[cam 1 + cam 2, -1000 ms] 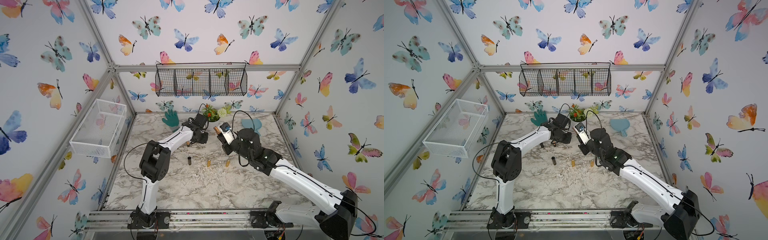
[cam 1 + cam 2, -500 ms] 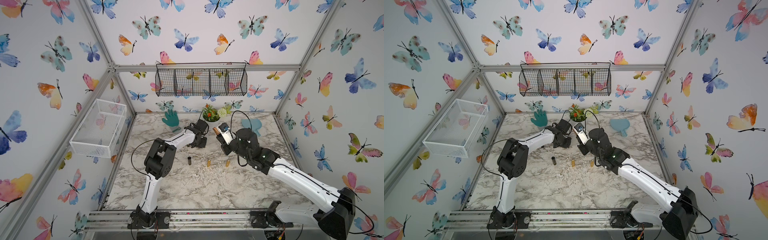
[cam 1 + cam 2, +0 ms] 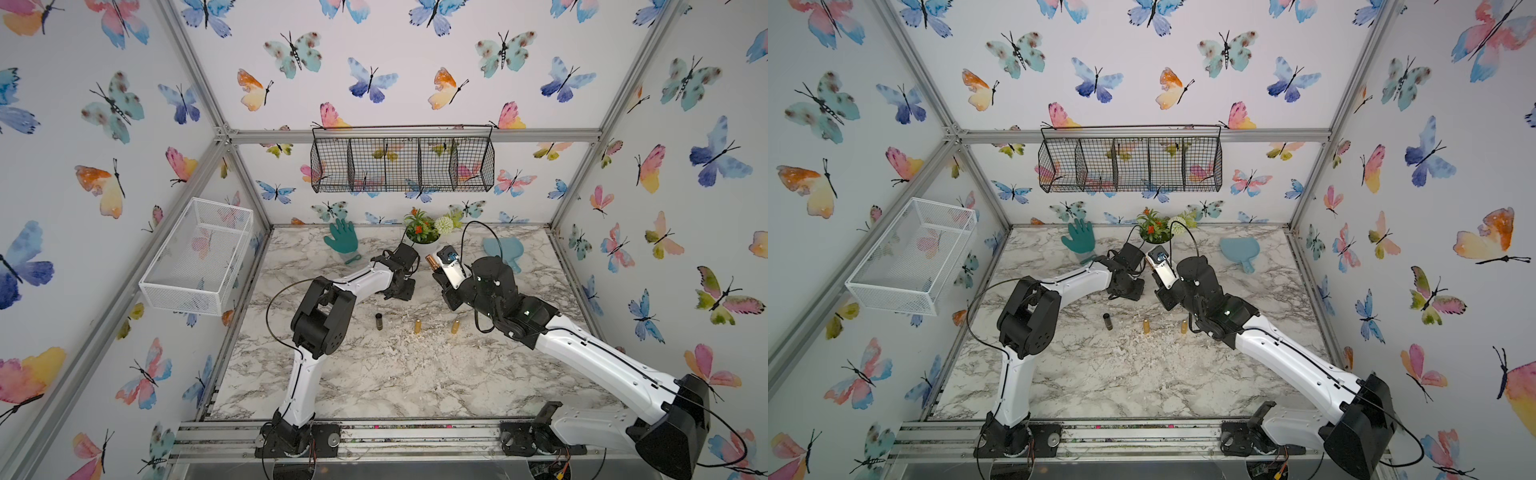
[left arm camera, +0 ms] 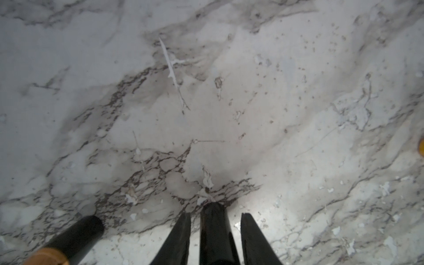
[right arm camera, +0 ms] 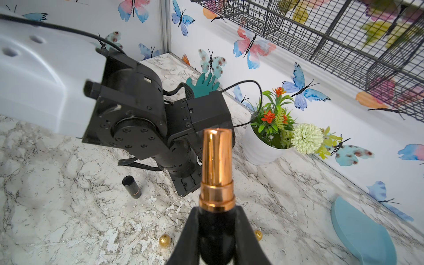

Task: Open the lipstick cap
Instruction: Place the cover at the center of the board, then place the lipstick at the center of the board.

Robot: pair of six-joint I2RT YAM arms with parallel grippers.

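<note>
The opening itself looks done: the lipstick (image 5: 216, 160) is bare of its cap, with a shiny rose-gold sleeve, slightly tapered and flat-topped, standing out of a ringed collar above a glossy black barrel. The right fingers (image 5: 187, 241) are clamped on that barrel and hold it in the air just in front of the white pot (image 5: 254, 146) of plastic flowers, the gold end pointing toward the pot. The cap (image 4: 214, 231), a smooth black cylinder with a mirror-like sheen, is down near the pot on the robot's left of it, apparently with its end on the bench (image 3: 374, 382). The left fingers (image 4: 179, 238) stand apart on either side of it, with a sliver of daylight on each side, so they appear to grip nothing. What seems next is to lift those fingers clear without tipping the cap. The bench is marble-patterned, matt and flaking. Farther from the pot stand another dark tube (image 5: 132, 187) and a small gold piece (image 5: 164, 240).
</note>
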